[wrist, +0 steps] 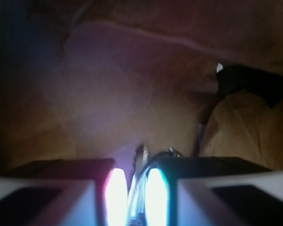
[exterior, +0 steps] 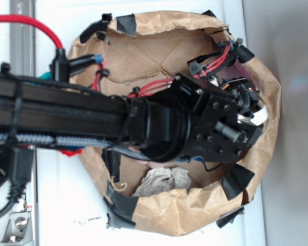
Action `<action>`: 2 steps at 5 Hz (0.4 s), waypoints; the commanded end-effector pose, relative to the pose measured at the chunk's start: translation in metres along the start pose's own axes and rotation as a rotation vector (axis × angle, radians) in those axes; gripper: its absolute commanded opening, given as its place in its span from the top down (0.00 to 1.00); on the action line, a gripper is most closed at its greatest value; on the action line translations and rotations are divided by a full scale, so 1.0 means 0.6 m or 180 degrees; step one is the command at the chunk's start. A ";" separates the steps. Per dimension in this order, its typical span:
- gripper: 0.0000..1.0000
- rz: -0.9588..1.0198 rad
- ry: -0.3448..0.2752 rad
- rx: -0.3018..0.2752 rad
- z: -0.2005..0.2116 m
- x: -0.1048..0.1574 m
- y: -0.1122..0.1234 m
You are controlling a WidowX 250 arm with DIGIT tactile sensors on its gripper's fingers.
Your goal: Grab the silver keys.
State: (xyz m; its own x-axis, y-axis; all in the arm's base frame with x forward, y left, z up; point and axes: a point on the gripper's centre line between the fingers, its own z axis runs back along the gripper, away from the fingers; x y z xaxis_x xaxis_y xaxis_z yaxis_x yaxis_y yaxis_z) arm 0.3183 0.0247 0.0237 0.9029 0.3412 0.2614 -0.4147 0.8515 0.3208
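Observation:
In the wrist view the silver keys [wrist: 137, 188] stand pinched between my two glowing pads [wrist: 116, 195], which are only a narrow gap apart. One key tip [wrist: 141, 155] and a bit of wire ring [wrist: 172, 152] stick out past the fingertips. My gripper [wrist: 136, 197] is shut on the keys, with the brown paper floor behind it. In the exterior view the gripper [exterior: 254, 115] is low at the right side of the brown paper bag [exterior: 195, 210], and the arm hides the keys.
A crumpled whitish paper ball [exterior: 161, 182] lies at the bag's near wall, under the arm. Black tape patches [exterior: 237, 180] mark the bag's rim, and one such patch [wrist: 254, 80] shows on the wall to the right. Red cables [exterior: 220, 59] run along the wrist.

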 end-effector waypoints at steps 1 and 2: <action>1.00 -0.0135 0.0225 -0.0013 0.009 -0.013 0.036; 1.00 -0.0277 0.0313 0.0022 0.010 -0.027 0.046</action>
State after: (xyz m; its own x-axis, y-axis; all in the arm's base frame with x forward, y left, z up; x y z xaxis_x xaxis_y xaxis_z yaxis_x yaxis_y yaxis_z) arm 0.2934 0.0268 0.0233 0.9516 0.2780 0.1313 -0.3068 0.8868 0.3457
